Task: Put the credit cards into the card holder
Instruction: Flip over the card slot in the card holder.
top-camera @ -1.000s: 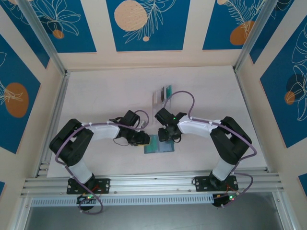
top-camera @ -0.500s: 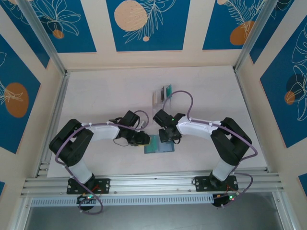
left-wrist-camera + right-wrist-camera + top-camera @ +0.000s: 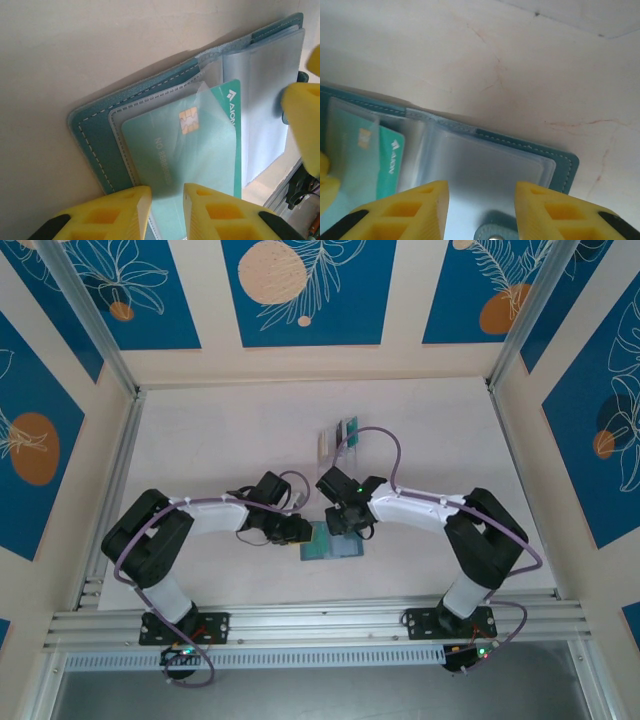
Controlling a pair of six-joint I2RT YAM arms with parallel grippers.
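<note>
The slate-teal card holder (image 3: 333, 545) lies open on the table between both arms. In the left wrist view a teal-green credit card (image 3: 192, 150) with a gold chip sits partly under a pale see-through pocket of the card holder's (image 3: 95, 137) left half, its right edge sticking out. My left gripper (image 3: 167, 197) hovers over that card, jaws narrowly apart, nothing pinched. My right gripper (image 3: 482, 192) stands open over the card holder's (image 3: 560, 162) clear right-hand pockets, by the snap tab (image 3: 492, 232). The same card (image 3: 387, 165) shows at the left of the right wrist view. More cards (image 3: 349, 428) stand in the rack.
A clear acrylic slotted rack (image 3: 332, 443) stands behind the card holder, just beyond the right wrist. The table's front rail (image 3: 320, 620) runs in front of the wallet. The right gripper's yellow finger (image 3: 305, 107) crowds the left wrist view's right edge.
The right wrist has crept slightly left over the card holder. The left arm and the card holder have stayed put.
</note>
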